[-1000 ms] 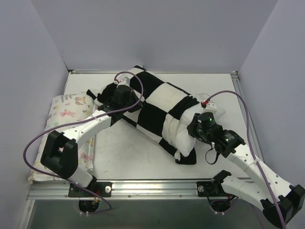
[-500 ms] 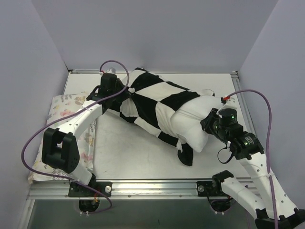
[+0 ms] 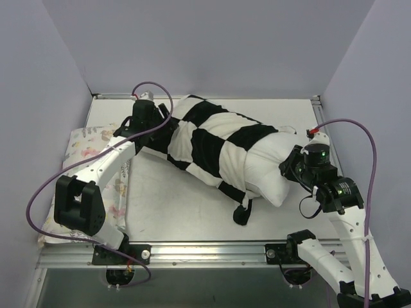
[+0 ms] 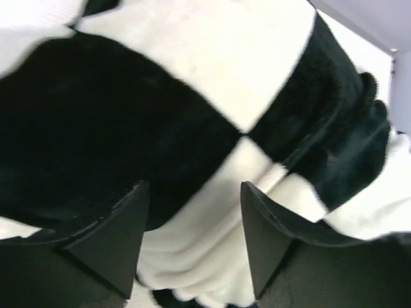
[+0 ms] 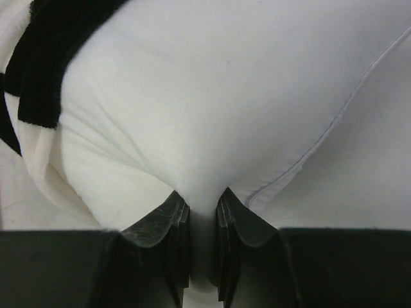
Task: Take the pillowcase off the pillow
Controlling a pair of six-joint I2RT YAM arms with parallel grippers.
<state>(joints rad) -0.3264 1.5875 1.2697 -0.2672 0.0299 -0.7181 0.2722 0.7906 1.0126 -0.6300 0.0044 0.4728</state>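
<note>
pillowcase looks soft, floppy, best pinched far left; left end effector spread, right end effector pinching the light pillow

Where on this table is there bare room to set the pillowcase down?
Biggest bare patch of table: near the front rail, between the left arm and the pillowcase. A smaller one: far right corner, behind the pillow. Crowded: the left edge, under the floral pillow, and the right, where the right gripper pinches the pillow.
</note>
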